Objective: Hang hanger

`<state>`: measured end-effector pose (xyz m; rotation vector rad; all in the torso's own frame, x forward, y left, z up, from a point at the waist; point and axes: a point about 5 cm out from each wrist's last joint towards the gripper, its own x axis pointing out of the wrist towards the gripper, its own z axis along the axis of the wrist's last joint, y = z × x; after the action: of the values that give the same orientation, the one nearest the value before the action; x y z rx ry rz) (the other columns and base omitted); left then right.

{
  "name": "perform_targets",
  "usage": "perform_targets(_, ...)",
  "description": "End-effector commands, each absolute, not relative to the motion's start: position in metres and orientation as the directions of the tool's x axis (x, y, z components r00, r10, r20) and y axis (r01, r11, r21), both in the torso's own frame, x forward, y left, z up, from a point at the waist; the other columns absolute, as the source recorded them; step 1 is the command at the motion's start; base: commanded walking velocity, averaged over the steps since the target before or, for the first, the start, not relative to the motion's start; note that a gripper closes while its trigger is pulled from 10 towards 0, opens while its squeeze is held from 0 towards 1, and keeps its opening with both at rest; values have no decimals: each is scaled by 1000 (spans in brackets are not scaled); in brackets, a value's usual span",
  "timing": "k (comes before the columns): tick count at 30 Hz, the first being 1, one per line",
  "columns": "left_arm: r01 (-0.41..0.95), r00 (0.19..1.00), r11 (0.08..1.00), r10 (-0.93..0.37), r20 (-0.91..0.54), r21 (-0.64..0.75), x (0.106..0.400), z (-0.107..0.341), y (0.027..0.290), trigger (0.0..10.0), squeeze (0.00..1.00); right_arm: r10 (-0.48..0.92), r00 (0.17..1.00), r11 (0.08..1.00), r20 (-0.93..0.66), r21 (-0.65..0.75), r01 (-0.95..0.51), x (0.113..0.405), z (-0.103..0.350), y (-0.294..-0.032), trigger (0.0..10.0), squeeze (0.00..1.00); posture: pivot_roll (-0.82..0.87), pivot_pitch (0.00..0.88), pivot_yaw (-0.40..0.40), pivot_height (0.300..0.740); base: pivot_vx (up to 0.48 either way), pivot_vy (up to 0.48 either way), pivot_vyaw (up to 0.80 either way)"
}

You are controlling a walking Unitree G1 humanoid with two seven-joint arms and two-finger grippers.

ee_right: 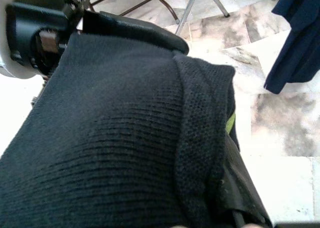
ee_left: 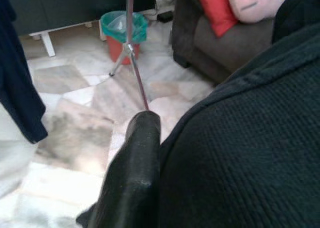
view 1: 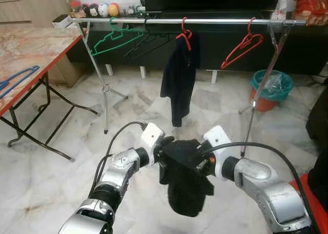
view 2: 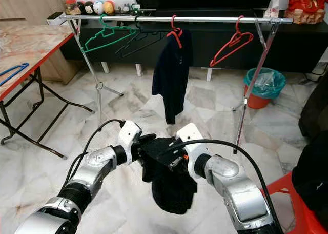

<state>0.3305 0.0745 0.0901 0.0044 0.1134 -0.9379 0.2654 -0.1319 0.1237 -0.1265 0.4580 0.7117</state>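
Centrally, low before the rail [view 1: 205,21]: a black knit [view 1: 187,185], bunched and drooping, held between left gripper [view 1: 165,153] and right gripper [view 1: 201,161]. Left finger [ee_left: 135,173] pressed flat against the knit's edge in the left wrist view; clenched or released, cannot tell. Right gripper buried under the knit in the right wrist view, a thin yellow-green strip [ee_right: 229,123] peeking from a fold; fingers' state likewise impossible to tell. No hanger visible inside the knit.

Above and beyond, spanning the rail from left end to right end: a green hanger [view 1: 115,39] near the left end, a black hanger [view 1: 148,41] just beside it, a red hanger [view 1: 185,36] near the middle carrying a navy garment [view 1: 178,80] that hangs limp toward the floor [view 1: 51,167], and a bare red hanger [view 1: 243,46] near the right end, tilted. Rail carried on 2 folding legs, left leg [view 1: 102,85] and right leg [view 1: 261,90], both standing on the marble floor.

At the left edge of the scene: a table [view 1: 31,49] with marbled top and red rim, a blue hanger [view 1: 18,80] lying near its front edge. Behind the rail's right leg: a teal-lined red bin [view 1: 270,90]. Along the far wall: a dark cabinet [view 1: 225,44], small round figures [view 1: 100,9] at its left end. At the lower right corner: a red stool [view 1: 312,203].
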Motion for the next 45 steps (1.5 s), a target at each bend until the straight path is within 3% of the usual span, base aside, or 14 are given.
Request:
perform_targets(1, 809, 578, 584, -811, -88, -70, 331, 93, 81, 0, 0, 629, 666, 737, -401, 36, -675, 265, 134, -124, 10000, 0, -152, 47, 96, 740, 0, 0, 0)
perform_targets(19, 867, 463, 469, -883, -74, -171, 323, 98, 80, 0, 0, 583, 700, 772, -413, 13, -635, 266, 128, -131, 10000, 0, -133, 55, 128, 740, 0, 0, 0)
perform_targets(27, 875, 441, 448, -894, -83, -183, 320, 98, 82, 0, 0, 411, 739, 792, -534, -192, -579, 272, 112, -155, 10000, 0, -127, 56, 140, 740, 0, 0, 0)
perform_targets(45, 885, 414, 428, -904, -110, -185, 318, 99, 80, 0, 0, 473, 729, 784, -495, -140, -604, 271, 113, -153, 10000, 0, -126, 55, 144, 740, 0, 0, 0)
